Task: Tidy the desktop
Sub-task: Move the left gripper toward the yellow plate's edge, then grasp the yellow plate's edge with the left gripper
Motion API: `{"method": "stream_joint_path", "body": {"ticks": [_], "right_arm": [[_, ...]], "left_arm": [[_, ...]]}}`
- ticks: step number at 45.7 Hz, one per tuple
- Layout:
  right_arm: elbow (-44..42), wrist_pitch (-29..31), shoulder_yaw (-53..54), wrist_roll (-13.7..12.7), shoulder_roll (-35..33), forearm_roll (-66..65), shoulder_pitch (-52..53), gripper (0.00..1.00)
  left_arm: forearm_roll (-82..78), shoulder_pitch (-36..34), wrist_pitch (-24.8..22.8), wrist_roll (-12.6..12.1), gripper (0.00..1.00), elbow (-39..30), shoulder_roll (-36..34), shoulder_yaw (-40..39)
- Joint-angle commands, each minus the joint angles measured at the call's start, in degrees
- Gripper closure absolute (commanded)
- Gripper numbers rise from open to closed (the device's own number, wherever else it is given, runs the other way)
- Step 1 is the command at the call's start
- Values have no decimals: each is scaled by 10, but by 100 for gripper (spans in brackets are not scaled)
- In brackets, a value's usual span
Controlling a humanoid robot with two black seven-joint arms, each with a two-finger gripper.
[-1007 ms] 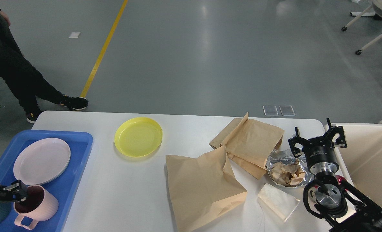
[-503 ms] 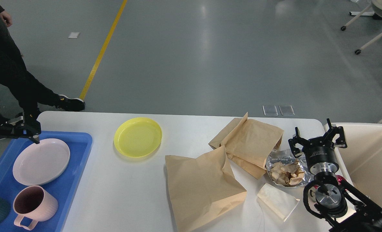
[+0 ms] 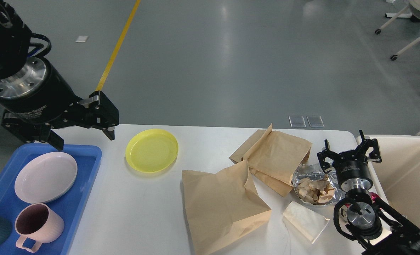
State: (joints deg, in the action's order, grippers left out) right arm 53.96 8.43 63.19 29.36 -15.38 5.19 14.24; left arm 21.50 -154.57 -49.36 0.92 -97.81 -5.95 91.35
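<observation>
Single view, head-mounted, looking forward and steeply down. Nearest: the white tabletop [image 3: 142, 212], filling the lower half, its near edge running out of the bottom of the picture. Farther: grey floor [image 3: 231, 63] occupying the upper half, with a yellow line [image 3: 116, 49] receding at far left. Left arm entering large and close at upper left; right arm rising from the lower right corner.

Yellow plate [image 3: 152, 150], two paper bags [image 3: 224, 203], foil dish [image 3: 314, 184] holding perhaps crumpled paper.
</observation>
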Motion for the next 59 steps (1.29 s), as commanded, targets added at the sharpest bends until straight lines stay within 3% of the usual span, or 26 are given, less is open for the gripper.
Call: {"method": "stream_joint_path", "body": {"ticks": [1,12,15,25,37,44,52,59], "right_arm": [[0,0,0,0,0,0,0,0],[0,0,0,0,0,0,0,0],[0,0,0,0,0,0,0,0],[0,0,0,0,0,0,-1,0],[0,1,0,0,0,0,-1,0],[1,0,0,0,0,0,-1,0],[1,1,0,0,0,0,-1,0],[1,1,0,0,0,0,-1,0]], "left_arm": [[22,4,-4,7,4,2,22,-5],[22,37,4,0,4,50,14,-5],[22,52,13,8,4,53,9,-6],[58,149,110,6,4,77,-11,-26],[295,322,194,4,4,118,-30,-35],[354,431,285,6,4,146,-53,-83],[360,559,497,5,4,212,-54,-135],[333,663,508,-3,4,302,-61,-201]]}}
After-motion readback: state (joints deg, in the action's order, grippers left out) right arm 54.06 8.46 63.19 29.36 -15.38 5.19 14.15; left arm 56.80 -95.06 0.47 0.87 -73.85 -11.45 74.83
